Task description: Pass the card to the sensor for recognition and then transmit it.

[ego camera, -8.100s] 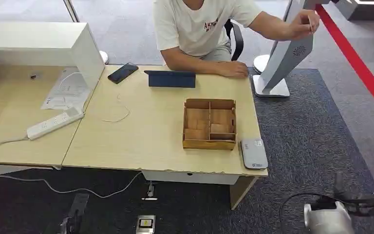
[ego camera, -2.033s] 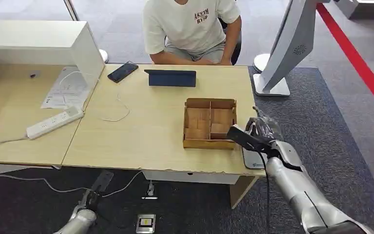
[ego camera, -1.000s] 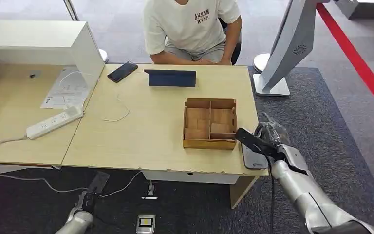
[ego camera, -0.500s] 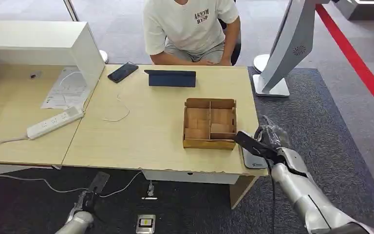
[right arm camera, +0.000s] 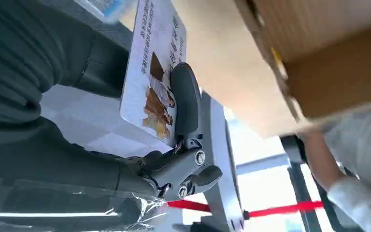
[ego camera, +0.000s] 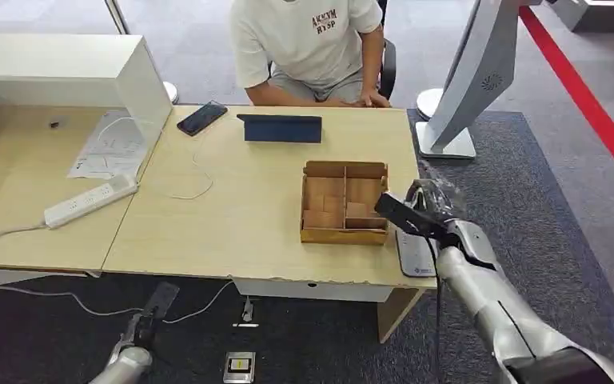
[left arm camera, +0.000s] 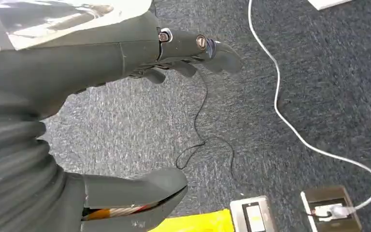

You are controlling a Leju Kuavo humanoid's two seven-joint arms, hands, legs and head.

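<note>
My right hand (ego camera: 430, 210) grips the card (right arm camera: 153, 72), a finger pressed across its printed face; in the wrist view I see a picture and lines of text on it. From the head view the hand hovers above the far end of the grey sensor (ego camera: 413, 254), which lies flat on the table (ego camera: 232, 216) at its near right corner. The wrist camera juts left from the hand as a dark strip, its tip over the right wall of the wooden box (ego camera: 344, 203). The box sits just left of the sensor, divided into compartments; I cannot tell what is in them.

My left hand (left arm camera: 125, 121) hangs low below the table's near edge, fingers apart and holding nothing, over grey carpet where a white cable (left arm camera: 290, 121) runs to a floor socket (left arm camera: 331, 209).

Farther out on the table, a dark tablet (ego camera: 280, 128) stands near the far edge, and a phone (ego camera: 201, 118) lies to its left. A person (ego camera: 308, 48) in a white shirt sits at the far side, hands at the table's edge. On the adjoining left desk lies a white power strip (ego camera: 89, 202), with papers (ego camera: 110, 148) beyond it. A large white stand (ego camera: 468, 88) rises from the floor at the far right.
</note>
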